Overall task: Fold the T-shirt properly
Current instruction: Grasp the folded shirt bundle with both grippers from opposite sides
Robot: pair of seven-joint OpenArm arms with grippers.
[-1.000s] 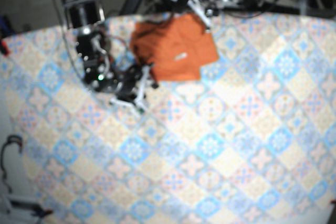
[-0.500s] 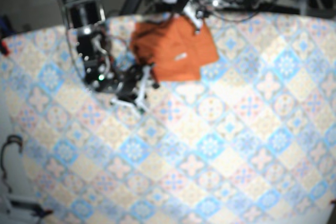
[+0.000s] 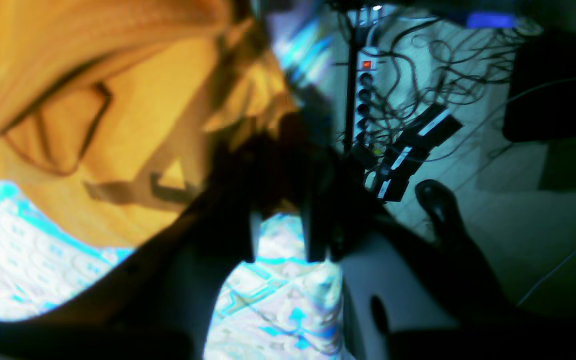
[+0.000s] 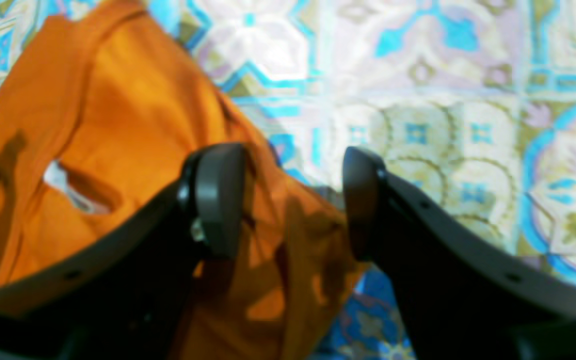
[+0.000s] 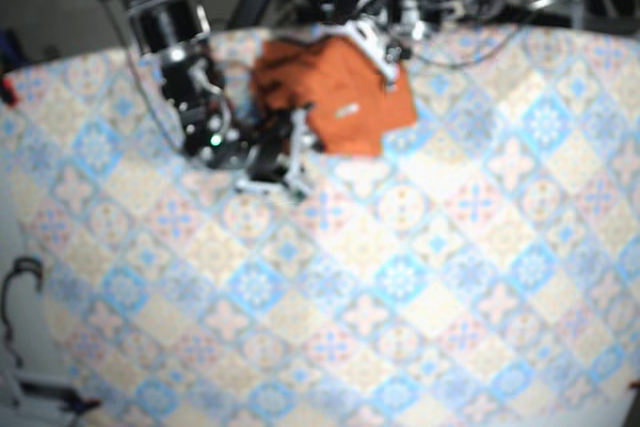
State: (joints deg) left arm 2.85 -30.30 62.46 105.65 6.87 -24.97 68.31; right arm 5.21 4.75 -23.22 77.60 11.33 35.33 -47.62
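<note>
surface (image 5: 400,277) covered in blue/cream tile pattern; orange T-shirt (image 5: 335,97) lies bunched on it near far edge

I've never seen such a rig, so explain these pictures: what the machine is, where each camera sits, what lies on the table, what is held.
A two-armed robot works at a table patterned like tiles. The base view looks down from above; two more cameras ride on the wrists. An orange T-shirt lies bunched near one edge. The right tool hangs open over its edge, holding nothing. The left tool is beside the shirt, too dark to judge its grip.
</note>
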